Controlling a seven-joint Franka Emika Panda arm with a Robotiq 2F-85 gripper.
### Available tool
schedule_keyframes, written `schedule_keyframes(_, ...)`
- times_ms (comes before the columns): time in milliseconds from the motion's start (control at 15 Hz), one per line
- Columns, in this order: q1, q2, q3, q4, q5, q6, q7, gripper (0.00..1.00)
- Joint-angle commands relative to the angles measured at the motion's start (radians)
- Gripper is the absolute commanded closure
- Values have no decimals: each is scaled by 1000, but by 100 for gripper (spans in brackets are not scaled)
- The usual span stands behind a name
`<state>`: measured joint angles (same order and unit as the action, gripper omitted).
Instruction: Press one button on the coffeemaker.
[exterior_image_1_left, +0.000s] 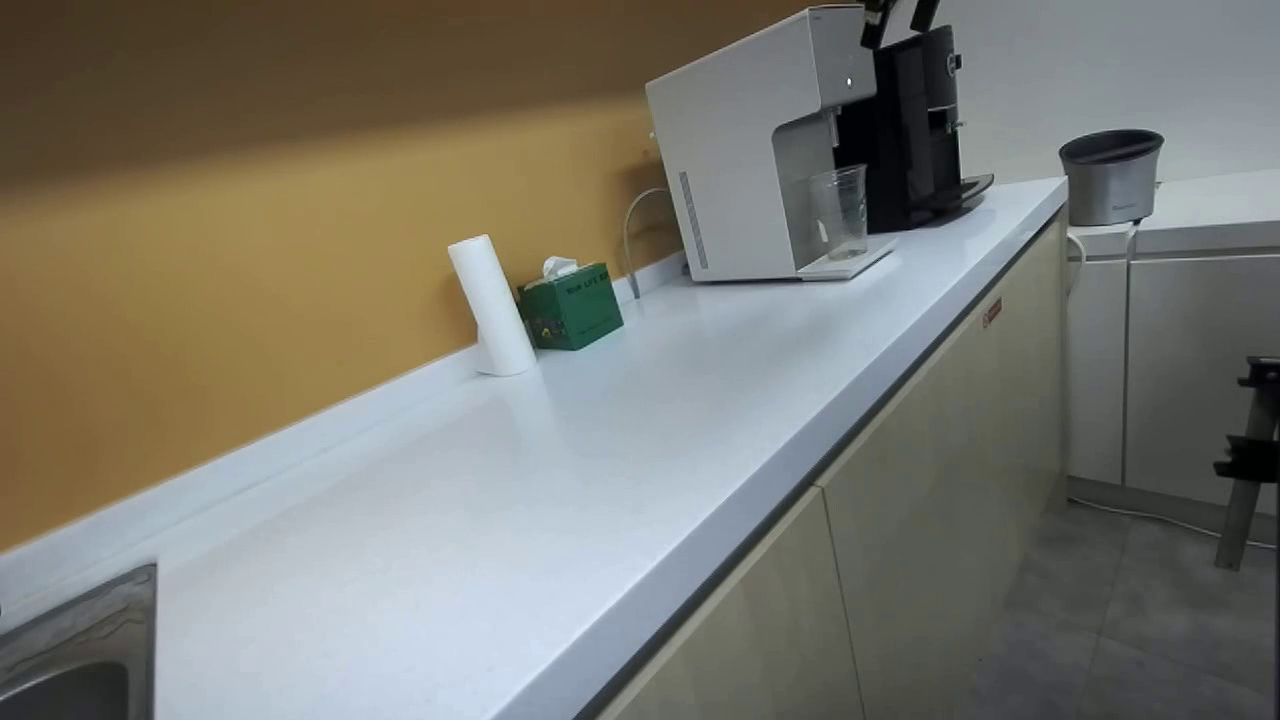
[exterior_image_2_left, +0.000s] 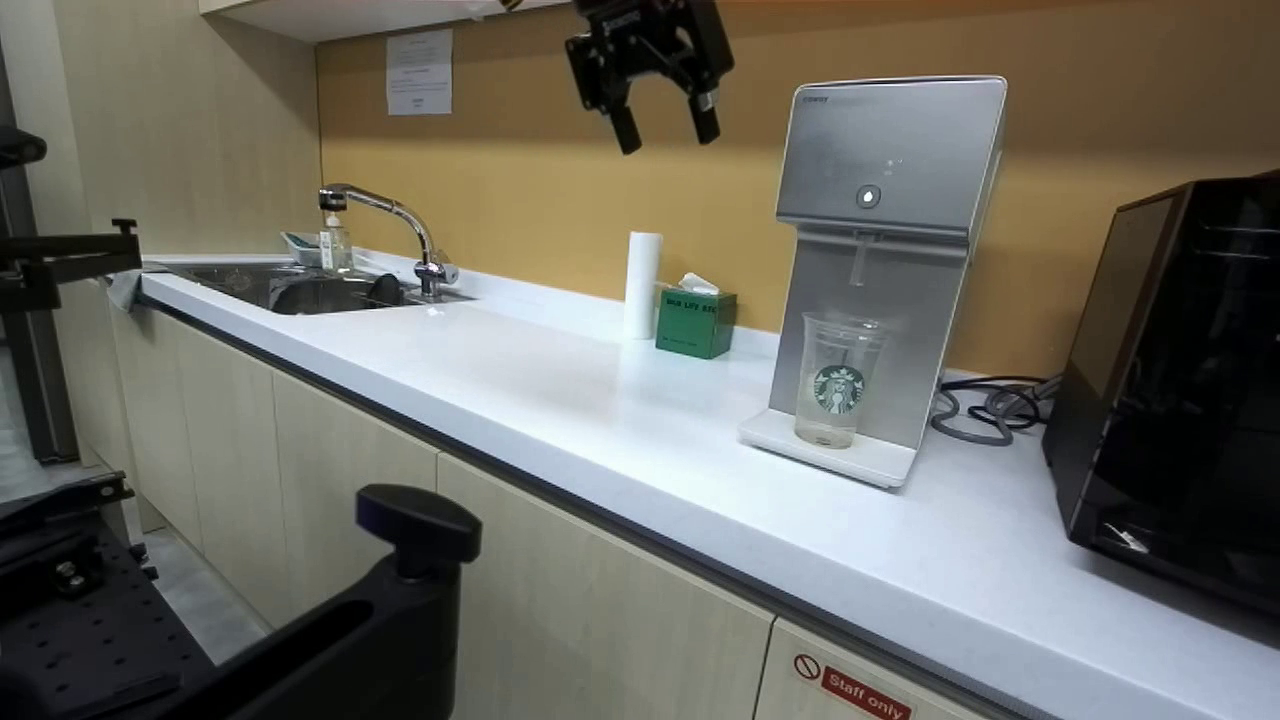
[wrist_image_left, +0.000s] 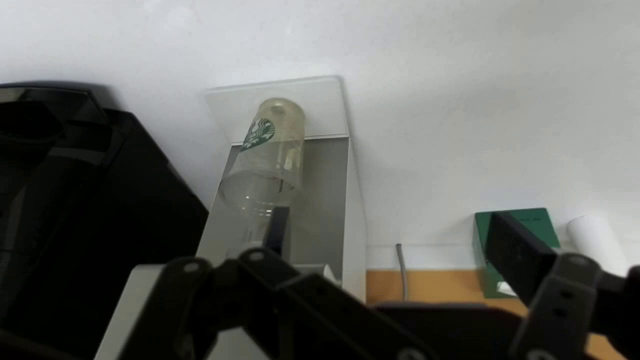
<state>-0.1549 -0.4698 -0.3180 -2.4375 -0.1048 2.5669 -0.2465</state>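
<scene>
A silver dispenser (exterior_image_2_left: 890, 140) is set on the counter (exterior_image_2_left: 520, 350) near a black machine (exterior_image_1_left: 905, 130); which is meant by the task cannot be told. The dispenser's button (exterior_image_2_left: 868, 196) is shown in an exterior view but cannot be made out in the wrist view, partly covered by the pincer (exterior_image_2_left: 668, 145), whose fingers (exterior_image_2_left: 706, 120) are spread. A clear cup (wrist_image_left: 277, 145) is placed on the dispenser's base (wrist_image_left: 322, 107), with a tissue box (exterior_image_2_left: 697, 323) nearby.

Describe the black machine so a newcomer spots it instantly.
Follow the counter from the sink past the tissue box to the dispenser. Just beyond it stands the black machine. It and its curved tray are dark, while the dispenser is grey and white.
</scene>
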Motion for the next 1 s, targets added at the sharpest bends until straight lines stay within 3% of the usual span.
schedule_keyframes(0,-14,23,3,22,36,6,-17,0)
schedule_keyframes(200,-10,55,-11,57,68,5,-35,0)
schedule_keyframes(267,-47,81,8,55,30,89,18,0)
schedule_keyframes(467,-87,143,-2,82,42,195,66,0)
schedule_keyframes(533,-99,166,-8,93,54,229,81,25)
schedule_keyframes(667,-120,206,-12,108,72,273,112,31)
schedule_keyframes(933,-109,251,-26,117,139,317,113,62)
